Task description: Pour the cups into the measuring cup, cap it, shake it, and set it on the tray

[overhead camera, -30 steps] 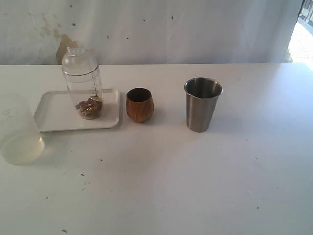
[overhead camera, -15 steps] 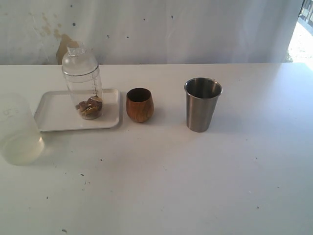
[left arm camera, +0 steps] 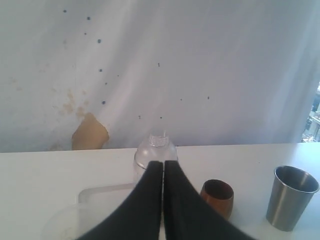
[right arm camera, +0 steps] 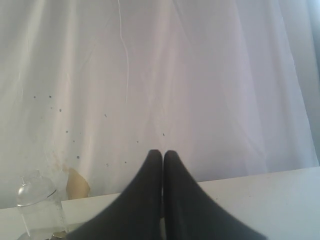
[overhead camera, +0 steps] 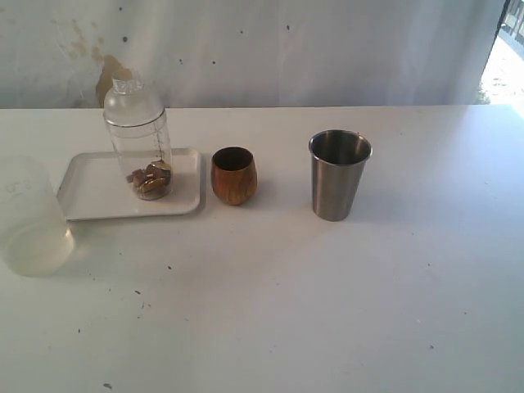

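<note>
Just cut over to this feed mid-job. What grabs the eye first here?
The tall clear measuring cup stands on the white tray at the left of the exterior view, its dome cap on and brown bits at its bottom. Right of the tray stand the wooden cup and, farther right, the steel tumbler, both upright. The left gripper and right gripper are shut and hold nothing.

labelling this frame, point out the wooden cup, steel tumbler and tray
wooden cup [overhead camera: 234,182], exterior view, on its front wall
steel tumbler [overhead camera: 336,190], exterior view, on its side wall
tray [overhead camera: 94,185], exterior view, on its bare floor
</note>
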Robot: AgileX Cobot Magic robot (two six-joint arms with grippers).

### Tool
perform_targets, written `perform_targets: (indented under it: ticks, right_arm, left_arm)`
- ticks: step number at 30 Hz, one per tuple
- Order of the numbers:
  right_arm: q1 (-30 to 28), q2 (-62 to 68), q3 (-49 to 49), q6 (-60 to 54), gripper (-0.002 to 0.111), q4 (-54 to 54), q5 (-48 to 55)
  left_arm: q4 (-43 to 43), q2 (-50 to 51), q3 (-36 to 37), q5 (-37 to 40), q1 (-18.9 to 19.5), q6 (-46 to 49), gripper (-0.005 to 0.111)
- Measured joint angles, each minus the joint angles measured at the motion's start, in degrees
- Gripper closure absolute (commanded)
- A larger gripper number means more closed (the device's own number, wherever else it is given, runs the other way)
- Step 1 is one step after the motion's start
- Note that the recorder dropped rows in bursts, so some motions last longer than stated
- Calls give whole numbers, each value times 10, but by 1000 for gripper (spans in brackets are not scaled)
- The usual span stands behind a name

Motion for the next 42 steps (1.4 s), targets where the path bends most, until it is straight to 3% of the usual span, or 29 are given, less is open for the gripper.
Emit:
perform_targets:
  ticks: [3,10,16,23,30,42]
  right_arm:
    - [0,0,0,0,108,0,0]
    - [0,0,0,0,108,0,0]
    - [0,0,0,0,108,0,0]
    - [0,0,0,0,108,0,0]
    - [0,0,0,0,108,0,0]
    - [0,0,0,0,108,0,0]
  left_arm:
    - [0,0,14,-12,17,3,106]
    - [-1,-91,154,-139,138,5,106]
    - [-8,-156,245,-148,194,5,106]
    - [-13,-226,340,-142,209,10,106]
    - [-15,-240,341,-71,209,48,106]
    - [-15,-240,341,-73,209,61,106]
